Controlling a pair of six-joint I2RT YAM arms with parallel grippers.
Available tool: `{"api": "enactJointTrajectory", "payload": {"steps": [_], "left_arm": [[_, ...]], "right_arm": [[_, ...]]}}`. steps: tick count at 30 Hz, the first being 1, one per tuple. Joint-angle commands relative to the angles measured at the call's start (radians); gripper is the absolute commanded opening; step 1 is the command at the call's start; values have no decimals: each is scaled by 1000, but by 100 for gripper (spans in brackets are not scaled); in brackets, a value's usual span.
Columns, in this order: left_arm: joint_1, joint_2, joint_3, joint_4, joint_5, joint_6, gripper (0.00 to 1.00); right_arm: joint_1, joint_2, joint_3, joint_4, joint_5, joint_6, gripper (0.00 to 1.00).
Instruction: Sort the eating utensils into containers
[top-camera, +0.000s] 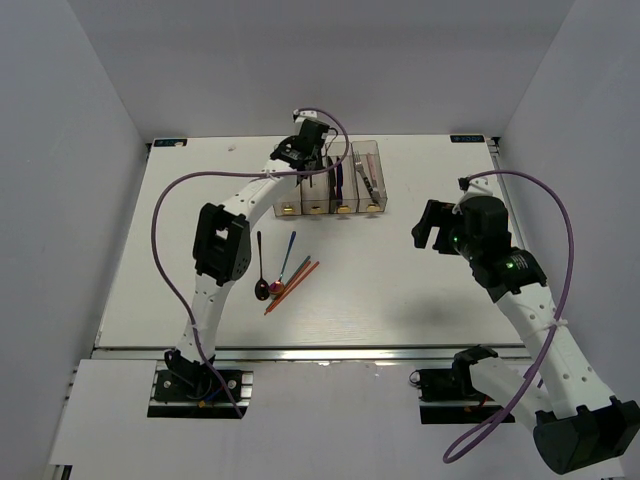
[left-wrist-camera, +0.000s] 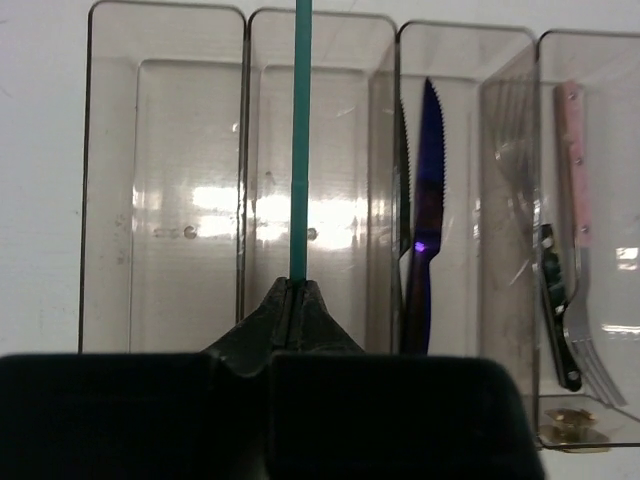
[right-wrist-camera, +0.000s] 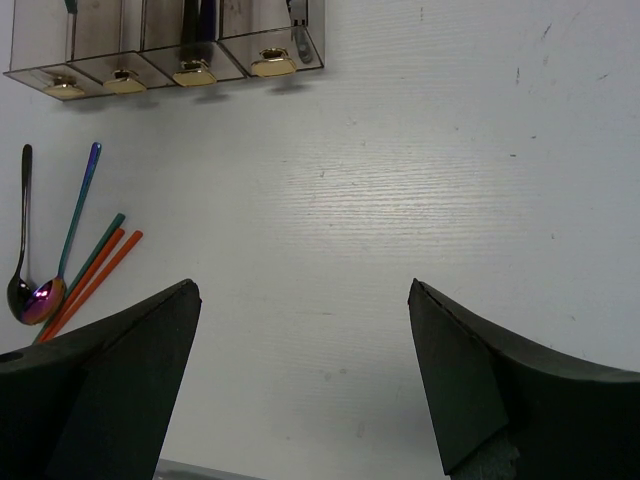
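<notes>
My left gripper is shut on a teal chopstick, held lengthwise over the second bin from the left of the four joined containers. The third bin holds a blue-purple knife and a dark one beside it. The fourth bin holds a pink-handled fork and a black-handled utensil. In the top view the left gripper is at the far end of the containers. My right gripper is open and empty, above bare table.
On the table left of centre lie a black spoon, a blue-handled iridescent spoon, two orange-red chopsticks and a teal chopstick. Yellow tabs mark the bins' near ends. White walls enclose the table.
</notes>
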Motion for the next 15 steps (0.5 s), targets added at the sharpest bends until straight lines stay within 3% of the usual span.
{"api": "enactJointTrajectory", "payload": {"steps": [1, 3, 4, 5, 8, 10, 12, 15], "left_arm": [[-5, -86, -45, 8, 19, 4, 4], [-5, -93, -76, 17, 36, 6, 13], [-5, -95, -82, 17, 40, 3, 29], [-5, -98, -87, 19, 49, 1, 38], [-5, -130, -105, 29, 83, 7, 64], [-5, -182, -128, 29, 88, 21, 72], [-11, -230, -148, 19, 82, 38, 94], [-31, -369, -259, -4, 83, 79, 98]], "right_arm": [[-5, 7, 17, 35, -8, -15, 89], [-3, 7, 19, 35, -8, -15, 89], [-3, 9, 19, 34, -8, -13, 89], [-3, 9, 20, 32, -8, -13, 89], [-3, 13, 23, 28, -9, -13, 89], [-3, 13, 25, 28, -9, -13, 89], [-3, 16, 28, 26, -14, -13, 89], [-3, 13, 29, 28, -28, -13, 89]]}}
